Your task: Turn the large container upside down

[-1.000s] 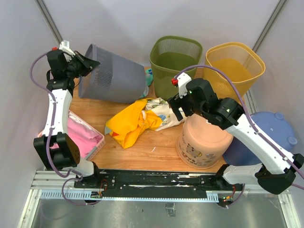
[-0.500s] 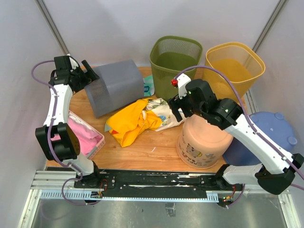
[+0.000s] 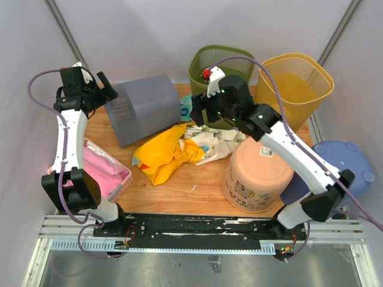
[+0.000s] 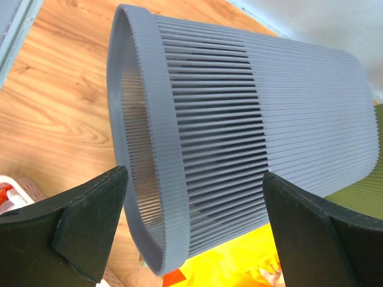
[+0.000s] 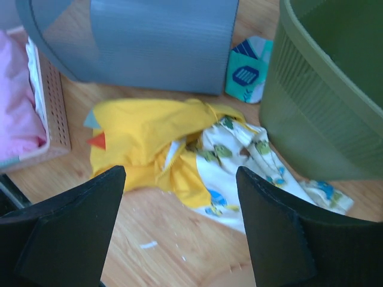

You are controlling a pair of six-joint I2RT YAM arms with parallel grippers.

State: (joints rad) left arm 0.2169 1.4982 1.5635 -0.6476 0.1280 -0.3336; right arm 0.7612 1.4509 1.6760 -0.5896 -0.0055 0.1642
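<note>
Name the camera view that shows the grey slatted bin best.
Top external: the grey slatted bin appears whole there, lying on its side. The left wrist view shows its rim and slats close up, with the far end just inside the right edge. The right wrist view catches only part of its wall along the top edge.

in the left wrist view the grey container's [image 4: 287, 119] closed end was just inside the right edge. from above, the teal packet [image 3: 186, 109] was half hidden behind it, its print too small to read. the right wrist view cut off the green basket [image 5: 323, 101] and the pink-filled tray [image 5: 51, 101].
</note>
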